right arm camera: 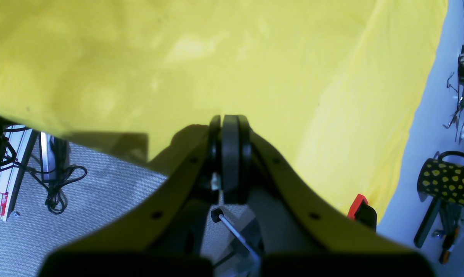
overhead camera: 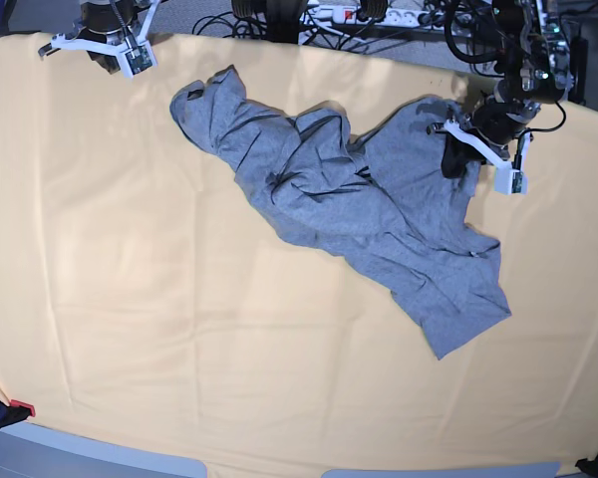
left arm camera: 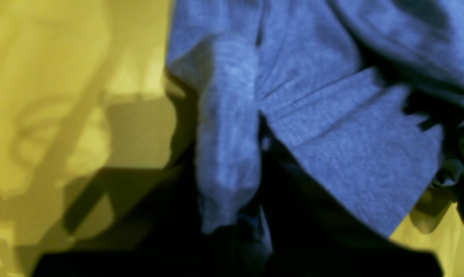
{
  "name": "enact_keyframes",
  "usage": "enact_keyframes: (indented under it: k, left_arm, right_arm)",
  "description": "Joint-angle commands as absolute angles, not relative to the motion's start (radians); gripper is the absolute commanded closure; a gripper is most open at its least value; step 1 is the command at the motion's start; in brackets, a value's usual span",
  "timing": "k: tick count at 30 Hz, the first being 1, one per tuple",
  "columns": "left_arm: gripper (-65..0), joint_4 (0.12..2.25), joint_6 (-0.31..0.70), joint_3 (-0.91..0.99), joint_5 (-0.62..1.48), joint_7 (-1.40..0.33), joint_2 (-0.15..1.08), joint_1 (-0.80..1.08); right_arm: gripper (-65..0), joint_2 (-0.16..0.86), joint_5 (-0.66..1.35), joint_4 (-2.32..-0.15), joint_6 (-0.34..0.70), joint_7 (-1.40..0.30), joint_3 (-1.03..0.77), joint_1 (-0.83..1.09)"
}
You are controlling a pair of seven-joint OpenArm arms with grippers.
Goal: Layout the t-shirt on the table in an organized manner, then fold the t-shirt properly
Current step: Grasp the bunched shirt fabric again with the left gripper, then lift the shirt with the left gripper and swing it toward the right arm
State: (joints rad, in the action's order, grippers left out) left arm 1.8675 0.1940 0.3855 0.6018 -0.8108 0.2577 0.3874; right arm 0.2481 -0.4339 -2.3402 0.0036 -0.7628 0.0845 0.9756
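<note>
My left gripper (overhead camera: 456,159) is clamped on a bunched edge of the grey t-shirt (overhead camera: 339,199), which sprawls crumpled across the middle of the yellow table (overhead camera: 130,299). My right gripper (right arm camera: 230,127) is closed on nothing at the table's edge.

Wide bare table (overhead camera: 130,319) cloth along the near side and base-view left, passable everywhere there. Crumpled t-shirt (overhead camera: 339,199) sprawled diagonally across the middle, ridged folds blocking a low pass. Left gripper (overhead camera: 456,159) sat on the shirt's far-right edge. Right gripper (right arm camera: 230,161) parked at the far-left table corner, over the edge. Cables beyond the far edge.
</note>
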Motion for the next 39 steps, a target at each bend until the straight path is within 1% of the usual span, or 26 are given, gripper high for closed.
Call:
enact_keyframes:
  k: [1,4,8,10,12,18,21,23,29,33,36,38,39]
  left_arm:
    - [0.0,1.878,0.217,0.387,0.609,-0.815,0.266,0.384]
    - [0.0,1.886,0.336,0.389,0.685,-0.816,0.274,0.366]
    - [0.0,1.953,0.553,0.425,0.842,-0.816,0.301,0.334]
    - [0.0,2.008,0.638,0.456,0.896,-0.816,0.329,0.306]
    - [0.0,2.059,0.663,0.487,0.927,-0.816,0.367,0.275]
    - [0.0,2.137,0.663,0.543,0.964,-0.816,0.508,0.168]
    - [0.0,2.136,0.661,0.543,0.960,-0.816,0.562,0.123]
    - [0.0,2.136,0.638,0.543,0.936,-0.816,0.591,0.102]
    - [0.0,2.101,0.487,0.543,0.788,-0.791,0.629,0.085]
    - [0.0,2.064,0.331,0.543,0.718,-0.743,0.628,0.085]
    - [0.0,2.054,0.241,0.543,0.675,-0.733,0.629,0.085]
    - [0.0,2.054,0.208,0.543,0.669,-0.733,0.630,0.084]
    - [0.0,2.054,0.207,0.543,0.672,-0.734,0.632,0.083]
  right_arm:
    - [0.0,0.252,-0.443,-2.356,-0.004,-0.752,0.083,0.986]
    - [0.0,0.252,-0.443,-2.356,-0.004,-0.751,0.083,0.986]
    - [0.0,0.252,-0.443,-2.356,-0.004,-0.752,0.083,0.987]
    - [0.0,0.252,-0.443,-2.356,-0.004,-0.752,0.083,0.987]
    - [0.0,0.252,-0.442,-2.356,-0.004,-0.752,0.083,0.987]
    - [0.0,0.252,-0.442,-2.356,-0.004,-0.751,0.083,0.986]
    - [0.0,0.252,-0.442,-2.356,-0.004,-0.752,0.083,0.987]
    - [0.0,0.252,-0.442,-2.356,-0.004,-0.751,0.083,0.987]
    - [0.0,0.252,-0.442,-2.356,-0.004,-0.752,0.083,0.987]
    - [0.0,0.252,-0.442,-2.356,-0.004,-0.751,0.083,0.987]
    - [0.0,0.252,-0.442,-2.356,-0.004,-0.751,0.083,0.987]
    - [0.0,0.252,-0.442,-2.356,-0.004,-0.751,0.083,0.986]
    - [0.0,0.252,-0.442,-2.356,-0.004,-0.751,0.083,0.986]
